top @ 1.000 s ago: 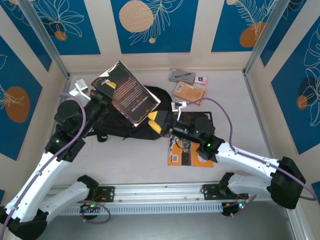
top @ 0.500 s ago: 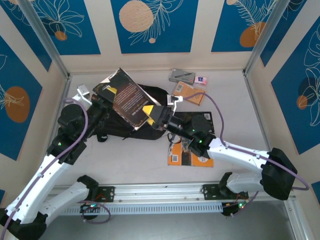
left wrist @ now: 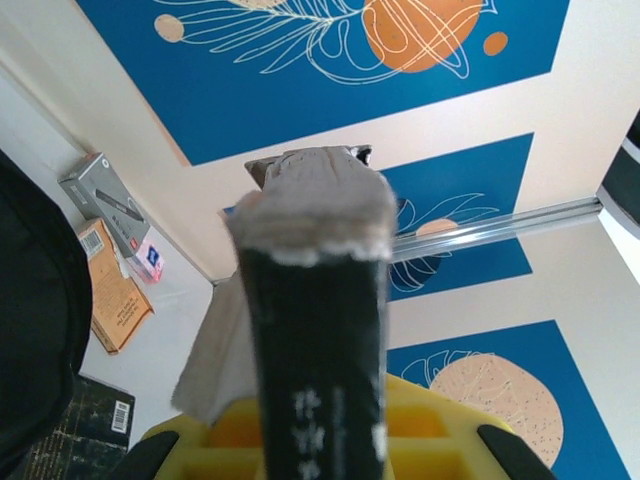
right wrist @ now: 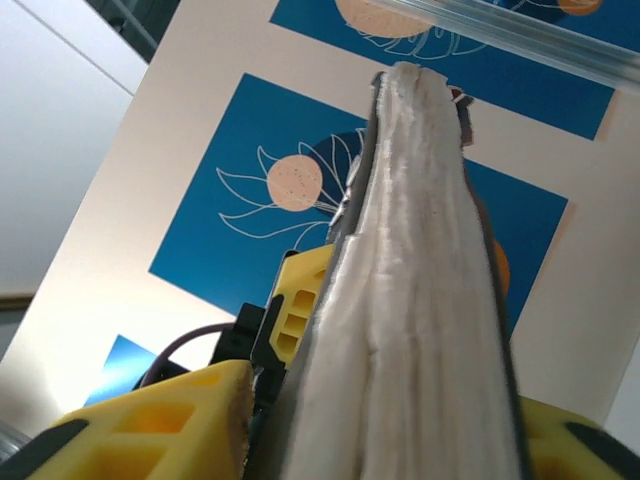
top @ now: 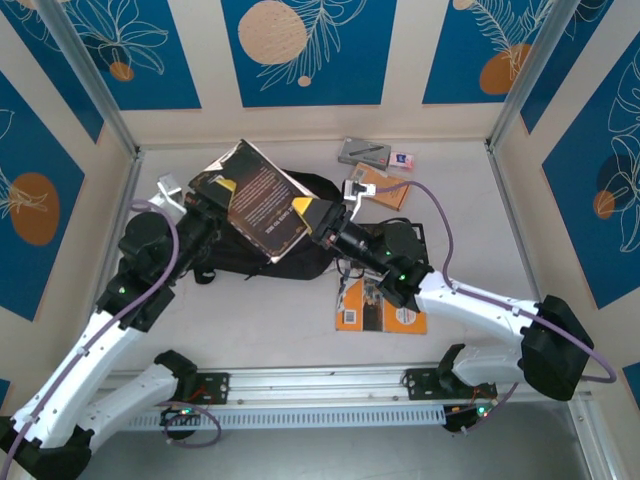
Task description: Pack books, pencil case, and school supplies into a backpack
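From above, the dark book (top: 255, 200) hangs tilted over the backpack (top: 235, 258), with the left pincer (top: 207, 203) at its left edge and the right pincer (top: 312, 215) at its right corner.

Left wrist: yellow fingers (left wrist: 200, 440) clamp the spine (the pencil case (left wrist: 103, 193) lies far back on the counter (left wrist: 165, 320)).

Right wrist: the page edges are between the still open fingers.
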Available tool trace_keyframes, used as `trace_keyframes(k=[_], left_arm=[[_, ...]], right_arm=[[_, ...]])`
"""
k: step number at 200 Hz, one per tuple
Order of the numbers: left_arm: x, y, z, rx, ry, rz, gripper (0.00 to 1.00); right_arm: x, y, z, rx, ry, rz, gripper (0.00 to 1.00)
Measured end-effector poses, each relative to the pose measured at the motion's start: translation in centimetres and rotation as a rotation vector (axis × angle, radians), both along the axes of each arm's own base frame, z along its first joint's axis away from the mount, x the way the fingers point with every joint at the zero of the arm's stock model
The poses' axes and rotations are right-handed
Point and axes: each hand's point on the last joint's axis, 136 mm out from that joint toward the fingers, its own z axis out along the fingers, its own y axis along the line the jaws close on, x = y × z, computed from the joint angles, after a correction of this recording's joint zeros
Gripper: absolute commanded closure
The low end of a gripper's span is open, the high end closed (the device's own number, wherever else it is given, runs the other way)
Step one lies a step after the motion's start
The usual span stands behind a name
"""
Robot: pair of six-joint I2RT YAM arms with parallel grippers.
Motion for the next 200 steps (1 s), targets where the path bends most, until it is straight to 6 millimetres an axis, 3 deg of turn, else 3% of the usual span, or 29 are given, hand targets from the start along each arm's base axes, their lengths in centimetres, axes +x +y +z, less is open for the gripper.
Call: trace_keyframes(k=[32, 53, 64, 93, 132, 168, 200], left_arm=[[0.2, -0.9, -1.2, 0.013, 0.023, -0.021, 1.00], [0.4, -1.1, -1.9, 0.034, 0.042, -0.019, 0.65], [0.4, -1.2, -2.6, 0.060, 0.062, -0.022, 0.51], [1.1, -2.3, -3.3, 0.210, 0.069, -0.064, 0.35], [3.9, -6.1, -5.0, 0.499, 0.108, -0.205, 0.29], [7.3, -10.3, -10.6, 0.807, 0.176, -0.390, 0.26], [8.6, -14.1, -15.6, 1.057, 0.213, -0.572, 0.23]], right_arm=[[0.7, 0.2, -1.4, -0.040, 0.039, -0.011, 0.81], [1.0, -0.1, -2.2, -0.074, 0.071, -0.021, 0.90], [1.1, -0.8, -2.5, -0.105, 0.083, -0.038, 0.95], [1.5, -5.0, -3.4, -0.247, 0.102, -0.169, 1.00], [0.9, -11.8, -5.4, -0.477, 0.105, -0.360, 1.00], [-0.2, -17.9, -7.8, -0.676, 0.119, -0.527, 1.00], [-0.8, -21.3, -9.9, -0.851, 0.125, -0.613, 1.00]])
